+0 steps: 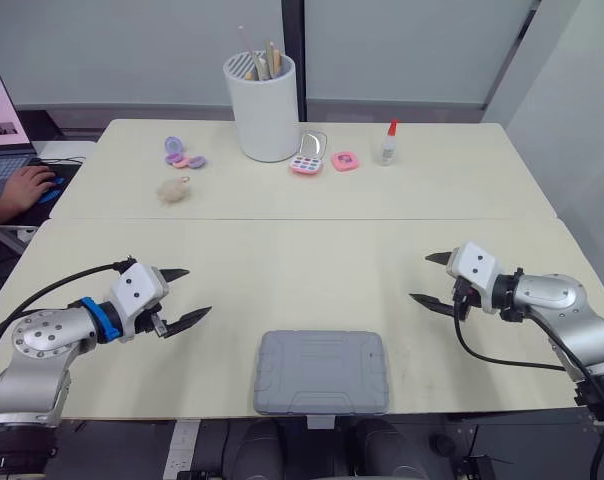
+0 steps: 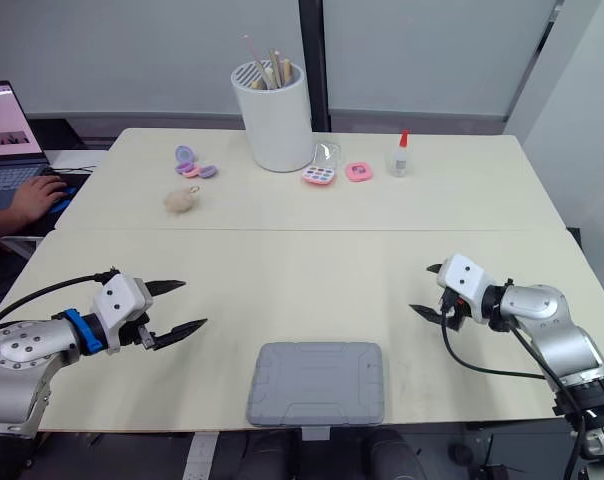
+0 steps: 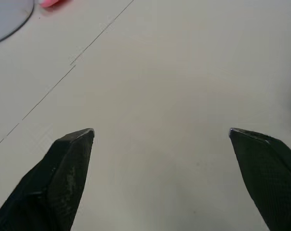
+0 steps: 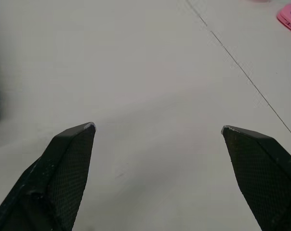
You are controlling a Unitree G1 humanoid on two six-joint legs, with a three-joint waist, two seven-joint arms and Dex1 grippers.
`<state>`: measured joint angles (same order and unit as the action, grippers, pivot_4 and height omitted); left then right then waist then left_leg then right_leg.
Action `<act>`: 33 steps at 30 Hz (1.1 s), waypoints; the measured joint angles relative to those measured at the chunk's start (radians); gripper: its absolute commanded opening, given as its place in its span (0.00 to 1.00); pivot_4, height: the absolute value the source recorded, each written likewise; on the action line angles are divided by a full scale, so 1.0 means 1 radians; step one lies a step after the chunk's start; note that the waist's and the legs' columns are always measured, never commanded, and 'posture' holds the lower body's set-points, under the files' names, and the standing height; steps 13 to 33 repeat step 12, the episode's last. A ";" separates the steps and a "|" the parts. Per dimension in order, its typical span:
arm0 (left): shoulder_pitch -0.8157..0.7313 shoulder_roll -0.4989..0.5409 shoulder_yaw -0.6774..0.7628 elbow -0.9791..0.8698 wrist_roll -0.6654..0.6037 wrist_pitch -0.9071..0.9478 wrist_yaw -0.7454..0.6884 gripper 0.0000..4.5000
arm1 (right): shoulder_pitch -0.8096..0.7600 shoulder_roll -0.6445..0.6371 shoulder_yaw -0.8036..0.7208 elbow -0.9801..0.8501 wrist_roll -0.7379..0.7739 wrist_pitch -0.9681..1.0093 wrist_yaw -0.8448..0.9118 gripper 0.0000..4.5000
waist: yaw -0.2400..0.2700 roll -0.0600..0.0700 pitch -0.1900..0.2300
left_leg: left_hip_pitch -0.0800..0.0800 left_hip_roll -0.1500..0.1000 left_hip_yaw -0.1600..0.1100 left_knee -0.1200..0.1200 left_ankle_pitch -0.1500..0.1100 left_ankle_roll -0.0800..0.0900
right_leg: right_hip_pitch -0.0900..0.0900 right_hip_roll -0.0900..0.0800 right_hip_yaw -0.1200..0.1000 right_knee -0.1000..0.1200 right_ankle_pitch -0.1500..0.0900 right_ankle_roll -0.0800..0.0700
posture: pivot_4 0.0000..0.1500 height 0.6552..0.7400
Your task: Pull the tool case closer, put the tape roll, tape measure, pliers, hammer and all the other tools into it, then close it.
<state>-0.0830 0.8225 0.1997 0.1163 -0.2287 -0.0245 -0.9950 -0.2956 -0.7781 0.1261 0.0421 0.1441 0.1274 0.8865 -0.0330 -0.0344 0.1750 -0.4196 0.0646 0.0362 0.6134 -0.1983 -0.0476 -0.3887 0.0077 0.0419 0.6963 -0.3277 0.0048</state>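
The grey tool case [image 1: 321, 372] lies closed at the table's [image 1: 312, 250] near edge, between the spread-fingered left gripper [image 1: 187, 296] and right gripper [image 1: 430, 279].

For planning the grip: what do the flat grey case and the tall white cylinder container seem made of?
The flat grey case looks like moulded matte plastic: embossed lid, rounded corners, no shine. The tall white cylinder container seems smooth plastic or ceramic; its plain even surface leaves this open.

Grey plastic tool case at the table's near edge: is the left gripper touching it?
Apart. The left eye view shows bare table between the open left gripper and the closed grey plastic tool case.
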 measured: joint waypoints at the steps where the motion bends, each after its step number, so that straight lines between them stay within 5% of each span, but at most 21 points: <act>1: -0.013 -0.004 -0.001 0.009 0.000 -0.002 0.001 0.99 | 0.001 0.012 0.000 0.001 -0.001 -0.007 -0.003 1.00 | 0.000 0.000 0.000 | 0.001 0.000 0.000 0.000 0.000 0.000 | 0.000 0.000 0.000 0.001 0.000 0.000 | 1.00 1.00; 12: -0.134 -0.023 -0.065 0.166 0.117 -0.058 0.093 0.99 | 0.002 0.043 -0.008 0.023 -0.053 -0.041 -0.047 1.00 | 0.001 0.000 0.000 | 0.002 0.000 0.000 0.001 0.000 0.000 | 0.002 0.000 0.000 0.002 0.000 0.000 | 1.00 1.00; 33: -0.134 -0.023 -0.065 0.166 0.117 -0.058 0.093 0.99 | 0.002 0.043 -0.008 0.023 -0.053 -0.041 -0.047 1.00 | 0.001 0.000 0.000 | 0.002 0.000 0.000 0.001 0.000 0.000 | 0.002 0.000 0.000 0.002 0.000 0.000 | 1.00 1.00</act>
